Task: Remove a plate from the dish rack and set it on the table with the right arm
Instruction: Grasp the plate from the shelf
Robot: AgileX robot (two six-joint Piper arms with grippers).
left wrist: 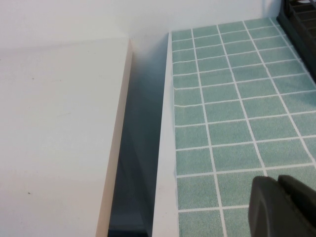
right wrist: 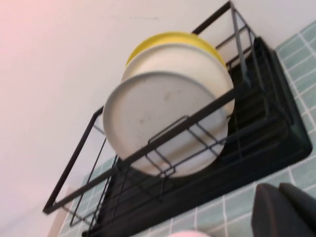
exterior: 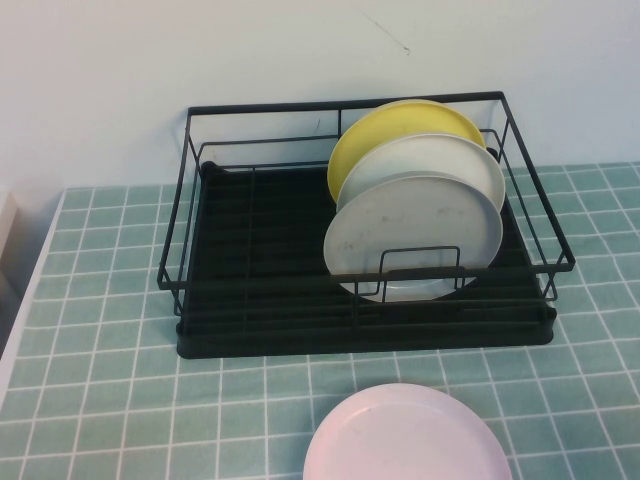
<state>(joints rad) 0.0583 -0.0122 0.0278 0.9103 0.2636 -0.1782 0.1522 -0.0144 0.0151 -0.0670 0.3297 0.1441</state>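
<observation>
pink plate (exterior: 407, 436) cut off, both grippers mostly out of frame

Surface and material findings: rack, plates, table and gripper parts.

We find the dish rack (exterior: 365, 275) built of thin black wire with a slight sheen, over a matt black ribbed drip tray that looks like plastic. The plate (exterior: 412, 236) is pale grey, smooth and satin, marked with faint dark specks and scuffs. Behind it we note a cleaner white plate (exterior: 440, 155) and a yellow plate (exterior: 385, 130), both smooth and matt. A pale pink plate (exterior: 405, 440) looks smooth, with a soft sheen. The table (exterior: 100, 380) is small teal tiles, finely speckled, with white grout. We record the left gripper (left wrist: 281, 207) and right gripper (right wrist: 286, 210) as matt black, plastic-looking pieces.
</observation>
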